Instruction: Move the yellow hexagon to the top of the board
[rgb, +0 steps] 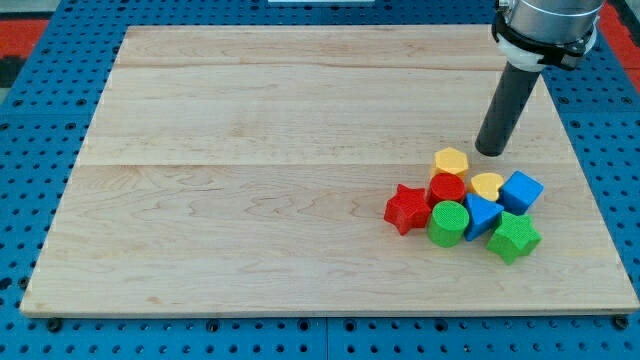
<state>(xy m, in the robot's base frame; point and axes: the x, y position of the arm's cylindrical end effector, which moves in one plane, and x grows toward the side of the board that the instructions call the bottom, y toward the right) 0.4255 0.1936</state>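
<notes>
The yellow hexagon (451, 161) sits at the upper left of a tight cluster of blocks at the board's lower right. My tip (490, 152) rests on the board just to the right of and slightly above the hexagon, a small gap apart. Directly below the hexagon is a red block (446, 188). A yellow heart-shaped block (487, 185) lies to the hexagon's lower right.
The cluster also holds a red star (406, 208), a green cylinder (447, 223), a blue triangle-like block (481, 215), a blue cube (521, 191) and a green star-like block (514, 237). The wooden board (250, 150) lies on a blue pegboard table (40, 120).
</notes>
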